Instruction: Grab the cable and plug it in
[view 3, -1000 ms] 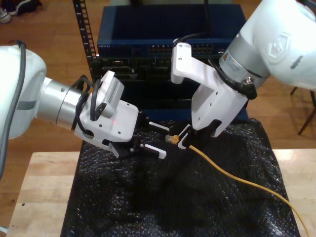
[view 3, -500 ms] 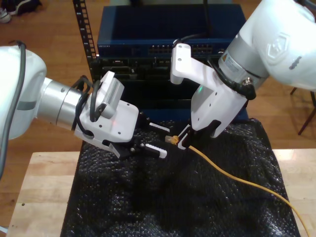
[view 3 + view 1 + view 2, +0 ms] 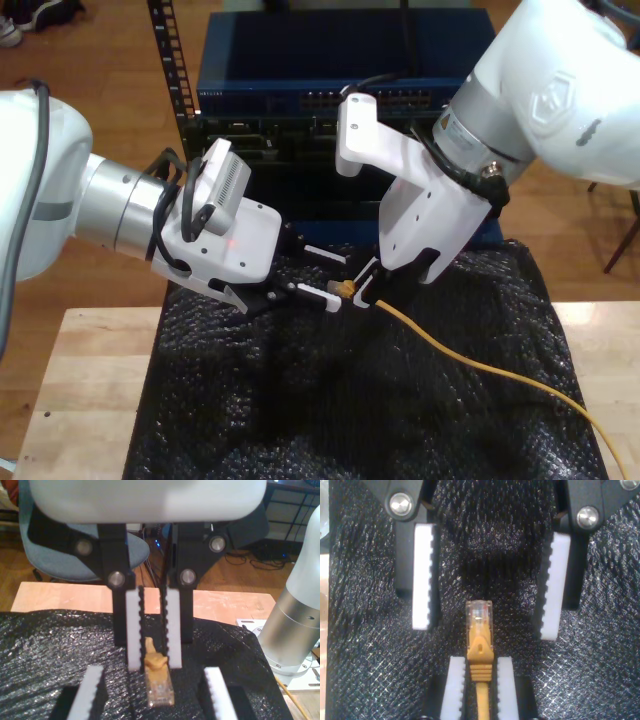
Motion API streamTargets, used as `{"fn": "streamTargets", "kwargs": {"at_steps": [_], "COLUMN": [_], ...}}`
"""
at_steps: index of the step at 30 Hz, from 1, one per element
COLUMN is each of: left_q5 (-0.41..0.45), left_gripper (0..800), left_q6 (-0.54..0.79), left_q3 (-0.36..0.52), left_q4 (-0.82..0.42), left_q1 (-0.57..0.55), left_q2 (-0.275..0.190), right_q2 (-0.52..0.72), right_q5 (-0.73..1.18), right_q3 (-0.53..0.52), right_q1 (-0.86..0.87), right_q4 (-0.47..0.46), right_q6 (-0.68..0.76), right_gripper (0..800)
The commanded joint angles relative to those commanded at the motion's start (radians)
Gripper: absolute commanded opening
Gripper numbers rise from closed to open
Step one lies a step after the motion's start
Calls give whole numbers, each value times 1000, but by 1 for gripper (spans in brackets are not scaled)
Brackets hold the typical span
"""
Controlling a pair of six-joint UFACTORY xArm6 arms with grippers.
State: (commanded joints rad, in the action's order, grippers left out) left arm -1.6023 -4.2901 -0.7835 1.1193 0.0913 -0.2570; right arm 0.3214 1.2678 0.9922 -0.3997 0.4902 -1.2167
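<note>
While our second pincer (image 3: 365, 286) clamps the cable (image 3: 470, 355) behind its plug (image 3: 479, 616), the plug points lengthwise between the parted jaws of our first pincer (image 3: 324, 277).

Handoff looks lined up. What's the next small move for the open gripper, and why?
Probably close my first gripper on the plug. Its jaws stand open on either side of the plug, while my second gripper is shut on the cable just behind it, so the plug looks placed for a regrasp.
</note>
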Motion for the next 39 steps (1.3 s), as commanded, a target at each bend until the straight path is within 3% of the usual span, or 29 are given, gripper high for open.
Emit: {"fn": "streamTargets", "kwargs": {"at_steps": [27,36,39], "left_q5": [2,0,0], "left_gripper": [237,139,57], "left_q6": [0,0,0], "left_q3": [8,9,11], "left_q4": [2,21,21], "left_q1": [0,0,2], "left_q2": [2,0,0], "right_q2": [2,2,2], "right_q5": [0,0,-2], "right_q3": [2,0,0], "right_q1": [0,0,0], "right_q4": [0,0,0], "right_q6": [0,0,0], "right_gripper": [4,4,7]}}
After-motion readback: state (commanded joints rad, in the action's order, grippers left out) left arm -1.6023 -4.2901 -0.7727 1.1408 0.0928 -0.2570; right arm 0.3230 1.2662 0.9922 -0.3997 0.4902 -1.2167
